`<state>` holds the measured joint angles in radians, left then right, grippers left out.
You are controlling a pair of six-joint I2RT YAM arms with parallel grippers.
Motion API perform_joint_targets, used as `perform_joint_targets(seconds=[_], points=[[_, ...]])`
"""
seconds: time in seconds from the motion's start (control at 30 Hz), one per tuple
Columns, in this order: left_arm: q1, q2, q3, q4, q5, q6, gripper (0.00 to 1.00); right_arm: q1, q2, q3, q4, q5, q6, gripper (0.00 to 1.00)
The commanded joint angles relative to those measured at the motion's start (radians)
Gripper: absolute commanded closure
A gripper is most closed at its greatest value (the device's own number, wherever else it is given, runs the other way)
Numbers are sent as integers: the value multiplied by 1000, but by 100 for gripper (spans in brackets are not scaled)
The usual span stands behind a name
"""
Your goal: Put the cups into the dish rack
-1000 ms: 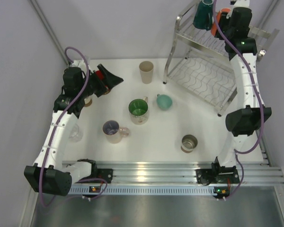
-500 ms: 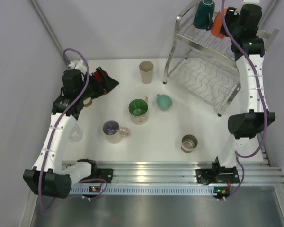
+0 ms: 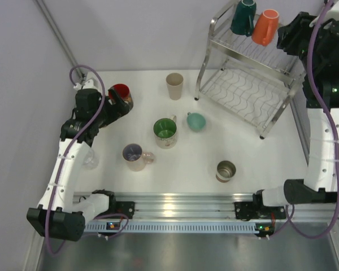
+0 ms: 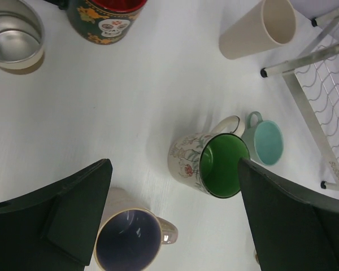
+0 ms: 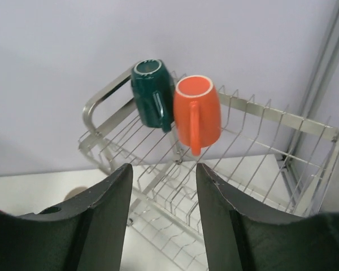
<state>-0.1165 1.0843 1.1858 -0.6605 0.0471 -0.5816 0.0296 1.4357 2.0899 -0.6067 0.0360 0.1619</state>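
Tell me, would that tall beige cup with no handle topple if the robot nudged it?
Probably, if pushed near the rim: the beige cup stands upright, taller than wide. Once down it would likely roll in a curve, since it seems to narrow toward its base. Its smooth, handleless sides may be slippery to pinch.

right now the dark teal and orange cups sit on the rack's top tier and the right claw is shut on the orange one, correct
Not quite. The right claw is open and holds nothing, apart from the orange cup, as the right wrist view shows. The dark teal cup and the orange cup do sit on the dish rack's top tier.
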Motion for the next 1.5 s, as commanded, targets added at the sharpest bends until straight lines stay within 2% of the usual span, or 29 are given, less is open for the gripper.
perform_joint_targets(seconds=[0.0, 0.17, 0.27, 0.4, 0.5, 0.63, 0.77, 1.03, 1.27, 1.47], points=[[3, -52, -14, -46, -128, -21, 2, -10, -81, -121, -19, -143, 25, 51], [1, -113, -101, -44, -122, 9, 10, -7, -248, -364, 68, -295, 77, 51], [1, -103, -135, -50, -101, 45, 15, 7, -303, -441, 85, -332, 111, 52], [1, -107, -195, -50, -52, 19, 21, 59, -345, -501, 111, -352, 123, 53], [1, -106, -216, -51, -21, 14, 21, 134, -345, -505, 108, -338, 122, 53], [1, -116, -212, -50, -36, 38, 20, 329, -319, -510, 93, -279, 87, 53], [1, -104, -163, -50, -127, 57, 20, 441, -307, -579, 145, -236, 105, 53], [1, 38, -22, -50, -289, 123, 19, 616, -302, -725, 266, -220, 114, 53], [3, 202, 86, -50, -337, 232, 16, 627, -386, -945, 419, -130, 156, 52], [8, 311, 130, -47, -417, 279, 18, 625, -440, -1013, 456, -148, 130, 51]])
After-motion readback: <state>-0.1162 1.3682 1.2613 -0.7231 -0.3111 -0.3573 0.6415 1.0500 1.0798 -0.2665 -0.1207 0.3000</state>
